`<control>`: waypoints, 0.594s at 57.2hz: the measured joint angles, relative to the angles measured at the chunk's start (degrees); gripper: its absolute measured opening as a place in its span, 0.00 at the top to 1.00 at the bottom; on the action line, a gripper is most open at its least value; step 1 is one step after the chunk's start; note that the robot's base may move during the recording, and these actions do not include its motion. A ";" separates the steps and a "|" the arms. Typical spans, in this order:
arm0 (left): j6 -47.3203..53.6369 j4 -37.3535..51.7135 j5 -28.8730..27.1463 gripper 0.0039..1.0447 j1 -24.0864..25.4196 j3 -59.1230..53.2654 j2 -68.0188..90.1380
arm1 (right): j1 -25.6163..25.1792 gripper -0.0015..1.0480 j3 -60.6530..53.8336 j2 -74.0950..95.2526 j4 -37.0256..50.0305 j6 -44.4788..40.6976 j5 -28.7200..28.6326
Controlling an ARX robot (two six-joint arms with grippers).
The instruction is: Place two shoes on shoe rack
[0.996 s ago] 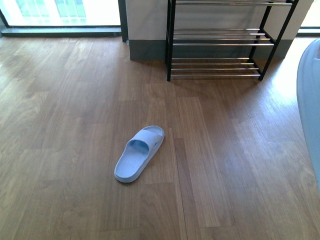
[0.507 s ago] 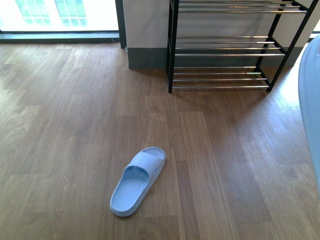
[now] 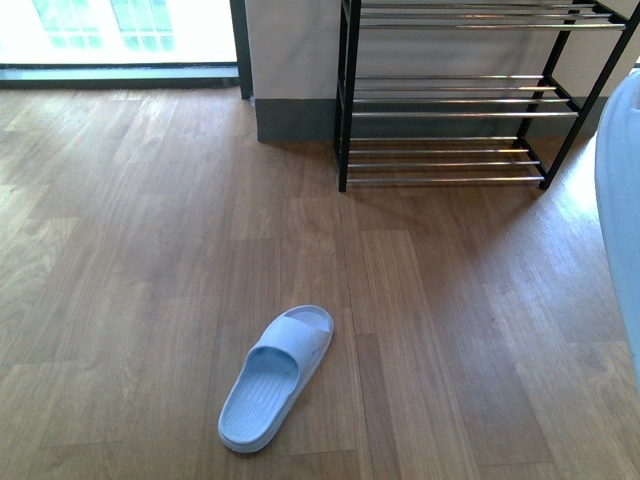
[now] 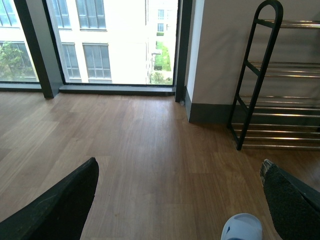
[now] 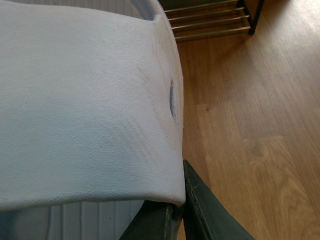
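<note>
Floor slide (image 3: 275, 378): pale foam, ribbed footbed.
Rack (image 3: 450, 100): chrome rods, black frame.
Left gripper (image 4: 180, 200): fingers spread, empty.
Right gripper (image 5: 172, 210): pinching pebbled second slide (image 5: 85, 100).

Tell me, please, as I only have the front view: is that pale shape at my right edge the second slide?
Observer: Yes; the right wrist view shows a pale slide filling the left half or so of the frame, with the right gripper shut on its edge.
Operator: And the other arm?
Observer: The left gripper is open, holding nothing; only the toe of the floor slide shows near one finger.
</note>
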 joint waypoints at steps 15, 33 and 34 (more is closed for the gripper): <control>-3.80 1.42 -4.52 0.09 -0.37 6.12 26.51 | 0.00 0.99 0.00 0.00 -0.02 0.00 -0.02; 8.26 30.40 3.87 0.09 1.09 16.96 74.88 | 0.00 0.99 0.00 0.00 -0.02 0.00 -0.07; 9.01 31.52 4.26 0.09 0.90 18.01 78.34 | 0.00 0.99 0.00 0.00 -0.02 0.00 -0.04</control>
